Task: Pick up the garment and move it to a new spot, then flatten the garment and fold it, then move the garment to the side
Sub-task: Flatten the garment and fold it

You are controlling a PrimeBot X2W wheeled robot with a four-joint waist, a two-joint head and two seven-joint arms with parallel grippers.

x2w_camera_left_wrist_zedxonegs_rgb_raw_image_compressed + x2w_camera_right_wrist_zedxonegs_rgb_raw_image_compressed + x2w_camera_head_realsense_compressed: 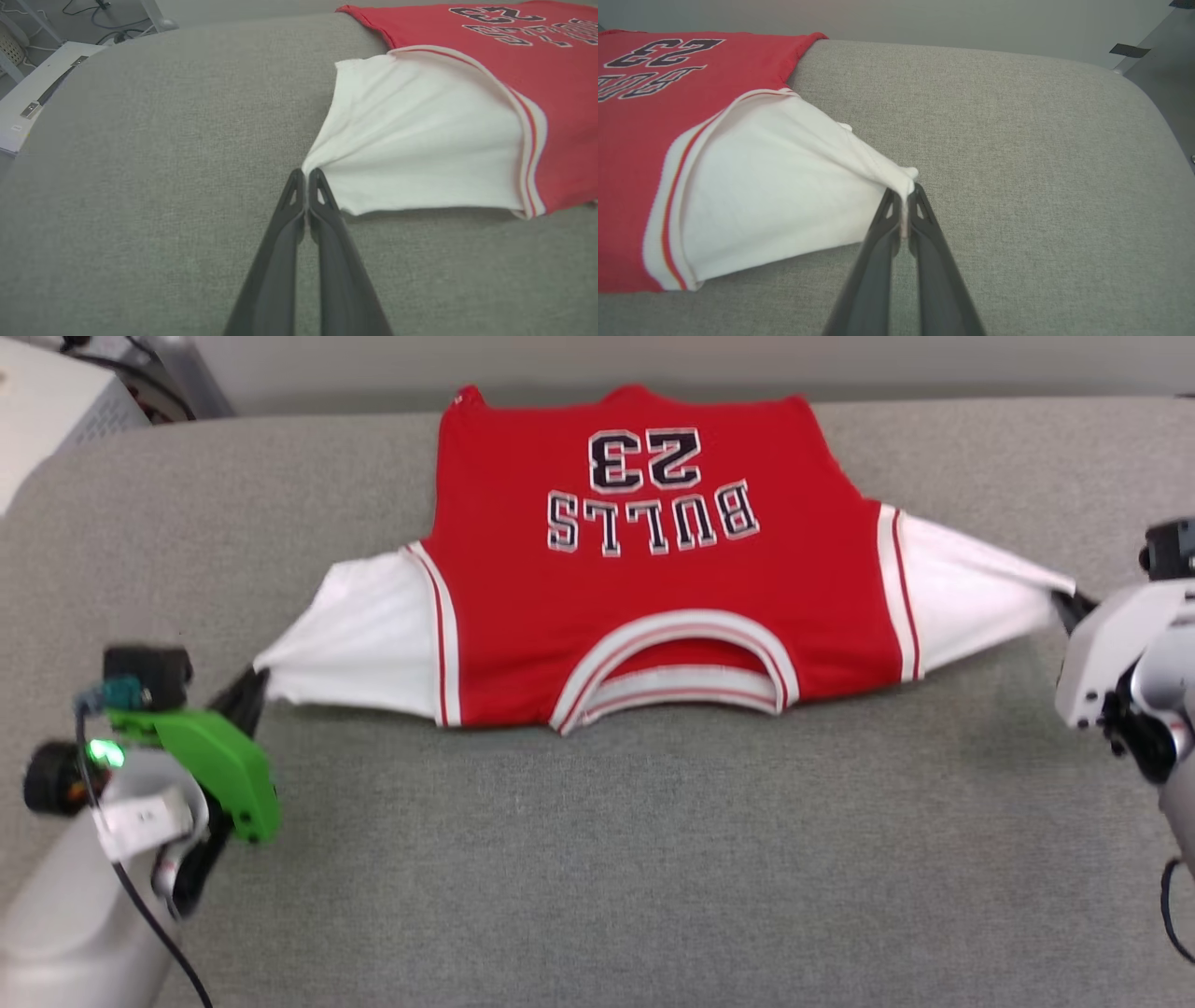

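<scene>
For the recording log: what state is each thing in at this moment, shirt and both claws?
garment: lying front-up on the grey surface, collar toward the robot, both white sleeves stretched outward to points.
left claw: shut on the tip of one sleeve.
right claw: shut on the tip of the other sleeve.

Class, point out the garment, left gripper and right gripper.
garment (653, 583), head view, red chest panel.
left gripper (306, 173), left wrist view, between its fingertips.
right gripper (905, 191), right wrist view, between its fingertips.
</scene>
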